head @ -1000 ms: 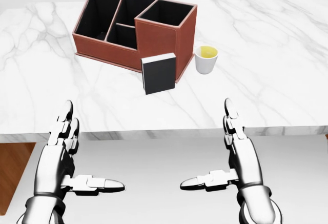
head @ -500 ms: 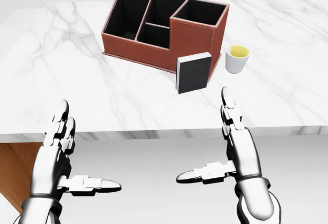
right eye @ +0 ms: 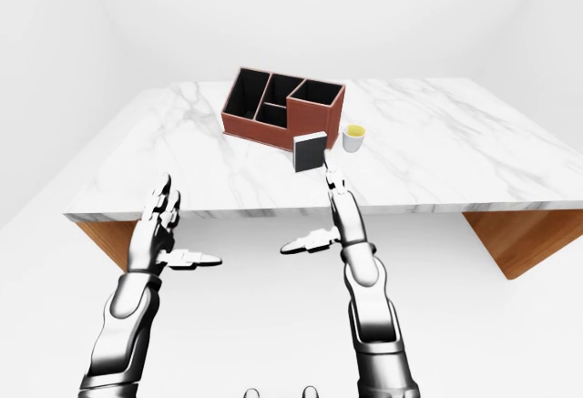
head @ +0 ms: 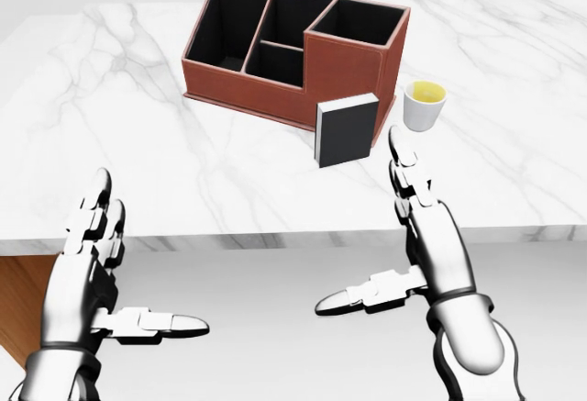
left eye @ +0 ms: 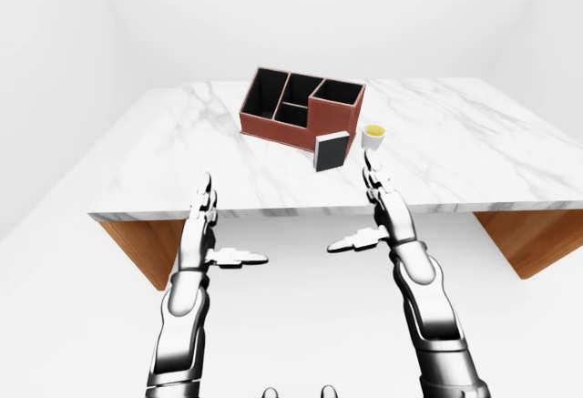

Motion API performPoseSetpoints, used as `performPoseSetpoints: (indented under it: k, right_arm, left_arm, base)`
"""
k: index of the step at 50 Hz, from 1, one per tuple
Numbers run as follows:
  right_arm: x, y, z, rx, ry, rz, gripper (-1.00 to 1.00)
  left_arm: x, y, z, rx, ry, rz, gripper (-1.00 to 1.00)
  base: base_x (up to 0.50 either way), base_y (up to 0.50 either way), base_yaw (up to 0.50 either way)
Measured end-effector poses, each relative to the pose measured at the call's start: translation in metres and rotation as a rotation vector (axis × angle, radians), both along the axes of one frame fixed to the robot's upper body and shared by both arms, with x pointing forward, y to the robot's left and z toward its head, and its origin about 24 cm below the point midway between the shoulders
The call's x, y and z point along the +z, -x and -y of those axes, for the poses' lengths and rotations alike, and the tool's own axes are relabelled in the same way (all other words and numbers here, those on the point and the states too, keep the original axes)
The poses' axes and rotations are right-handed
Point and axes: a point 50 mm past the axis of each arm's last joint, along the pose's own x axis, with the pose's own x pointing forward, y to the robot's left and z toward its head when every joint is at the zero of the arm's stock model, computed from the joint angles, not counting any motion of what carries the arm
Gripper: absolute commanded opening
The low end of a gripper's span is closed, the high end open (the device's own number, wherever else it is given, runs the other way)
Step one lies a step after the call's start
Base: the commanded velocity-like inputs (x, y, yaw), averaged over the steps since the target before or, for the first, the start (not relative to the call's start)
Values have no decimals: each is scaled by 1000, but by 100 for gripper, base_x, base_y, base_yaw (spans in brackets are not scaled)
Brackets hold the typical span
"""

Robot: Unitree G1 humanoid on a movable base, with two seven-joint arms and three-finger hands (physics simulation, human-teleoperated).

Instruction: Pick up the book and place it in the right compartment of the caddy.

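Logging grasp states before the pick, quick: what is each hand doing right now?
Left hand: open, holding nothing, fingers past the table's front edge.
Right hand: open, holding nothing, fingertips just right of the book, not touching it.

book (head: 346, 131) against caddy (head: 295, 52) (upright) | cup (head: 425, 105) right | on table (head: 138, 162)

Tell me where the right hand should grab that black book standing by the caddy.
Probably by its two upright side edges, coming from the view's bottom. The book stands on end, leaning against the caddy, its cover facing the open right hand. The cup crowds the right side, so approach carefully.
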Motion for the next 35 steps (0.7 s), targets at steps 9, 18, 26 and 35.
performPoseSetpoints:
  k: [9,18,26,35]
  right_arm:
    - [27,-3,3,6,21,105,100]
    - [55,3,4,18,41,225,100]
    - [69,10,3,34,60,289,100]
    - [77,18,0,61,81,329,100]
  left_arm:
    - [22,2,-8,10,0,74,100]
    - [55,13,-16,24,0,189,100]
    - [78,25,-21,34,-9,283,100]
    - [86,30,-24,44,-20,332,100]
  base:
    - [0,0,0]
    - [0,0,0]
    - [0,0,0]
    - [0,0,0]
